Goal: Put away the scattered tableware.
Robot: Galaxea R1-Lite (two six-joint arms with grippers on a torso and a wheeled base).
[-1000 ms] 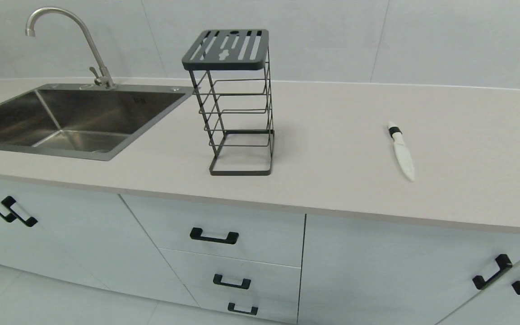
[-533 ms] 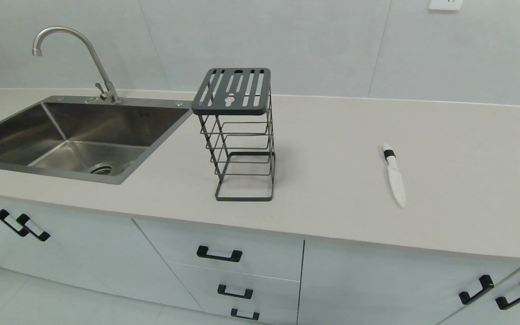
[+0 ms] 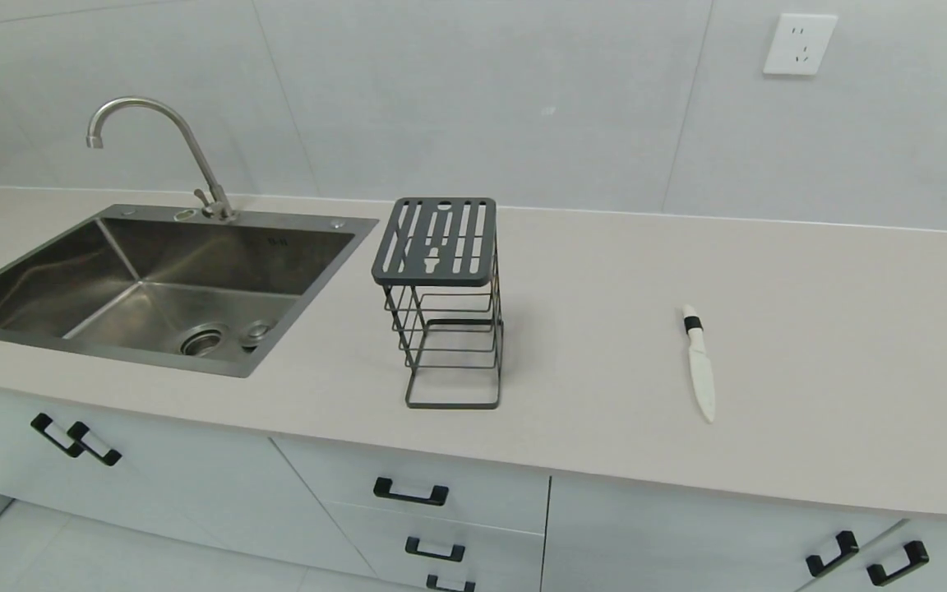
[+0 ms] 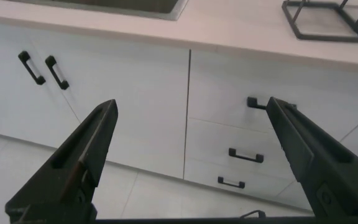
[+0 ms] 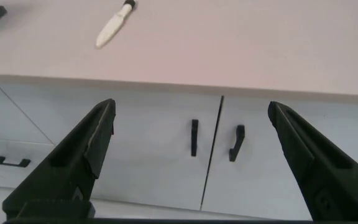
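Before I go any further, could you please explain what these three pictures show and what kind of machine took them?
This is a two-armed robot on wheels, facing a kitchen counter. The wide picture comes from a camera on its head. On the counter lies a white knife; to its left stands a black wire rack, next to a steel sink with a faucet. The other two pictures come from cameras on its wrists. The dark prongs there are the left gripper and the right gripper, both open and holding nothing, raised above the height of the counter top.
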